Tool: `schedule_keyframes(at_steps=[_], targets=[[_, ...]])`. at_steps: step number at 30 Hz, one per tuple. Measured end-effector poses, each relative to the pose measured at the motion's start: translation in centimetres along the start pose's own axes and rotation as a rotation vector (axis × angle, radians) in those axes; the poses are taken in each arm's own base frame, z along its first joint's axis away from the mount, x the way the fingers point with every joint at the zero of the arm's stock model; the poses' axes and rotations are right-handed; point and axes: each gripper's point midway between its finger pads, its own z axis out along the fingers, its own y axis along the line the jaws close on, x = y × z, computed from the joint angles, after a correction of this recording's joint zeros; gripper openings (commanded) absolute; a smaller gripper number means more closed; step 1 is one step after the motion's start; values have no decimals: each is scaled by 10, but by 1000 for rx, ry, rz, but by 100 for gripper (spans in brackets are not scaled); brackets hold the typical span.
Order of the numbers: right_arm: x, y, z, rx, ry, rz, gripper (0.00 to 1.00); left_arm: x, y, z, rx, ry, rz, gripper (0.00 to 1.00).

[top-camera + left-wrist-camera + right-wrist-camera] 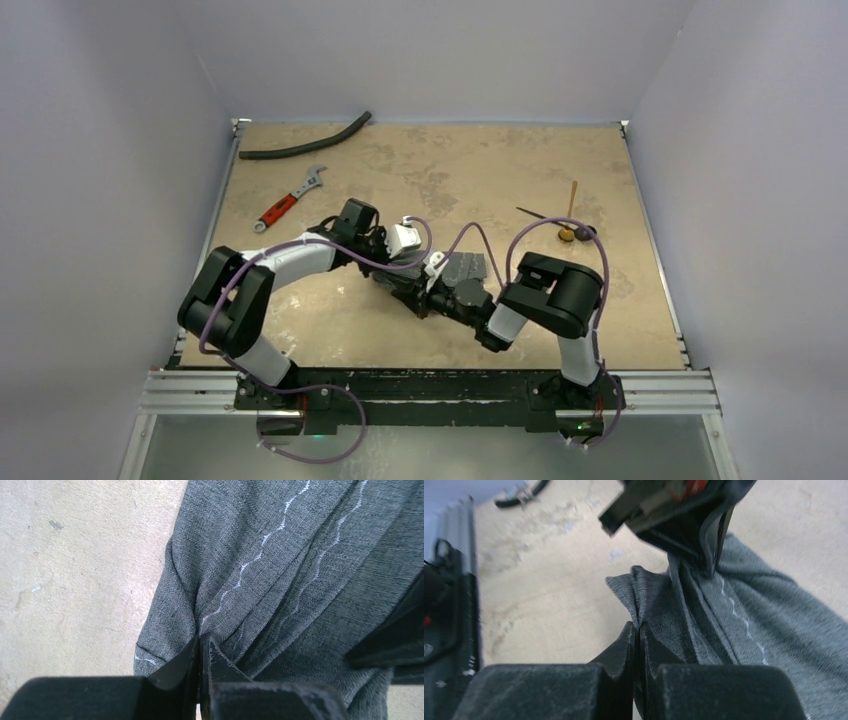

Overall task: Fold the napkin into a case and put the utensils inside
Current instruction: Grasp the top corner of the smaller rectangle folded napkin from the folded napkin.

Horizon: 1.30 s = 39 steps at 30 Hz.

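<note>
Tabletop [450, 170] beneath the napkin [466, 267] is mottled tan, walls [100, 150] pale.

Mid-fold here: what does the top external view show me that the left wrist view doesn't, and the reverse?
Only top external: the utensils lying at far right of the table, apart from the napkin; the wrench and hose at far left. Only left wrist: the left fingers pinched shut on a cloth fold, and the pale wavy stitching. Both: grey napkin on the tan table.
</note>
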Motion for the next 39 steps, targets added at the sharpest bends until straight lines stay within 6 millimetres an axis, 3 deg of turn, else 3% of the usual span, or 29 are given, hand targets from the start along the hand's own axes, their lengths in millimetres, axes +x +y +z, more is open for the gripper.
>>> schedule_keyframes(at_steps=[6,13,19,26,32,39], targets=[[-35,6,-2,-57,-67,83,0,1,1,-1,-14,0,9,0],[-42,-3,-3,-74,-62,193,0,-1,3,-3,-25,-9,25,0],[-51,-18,12,-79,-24,269,0,-3,6,-5,-36,-13,44,0],[-34,-31,19,-61,94,344,0,-5,11,-9,-54,-21,62,0],[6,-42,14,-27,224,427,0,-7,10,-10,-51,-27,69,0],[8,-45,14,-39,258,501,0,-8,10,-11,-48,-31,72,0]])
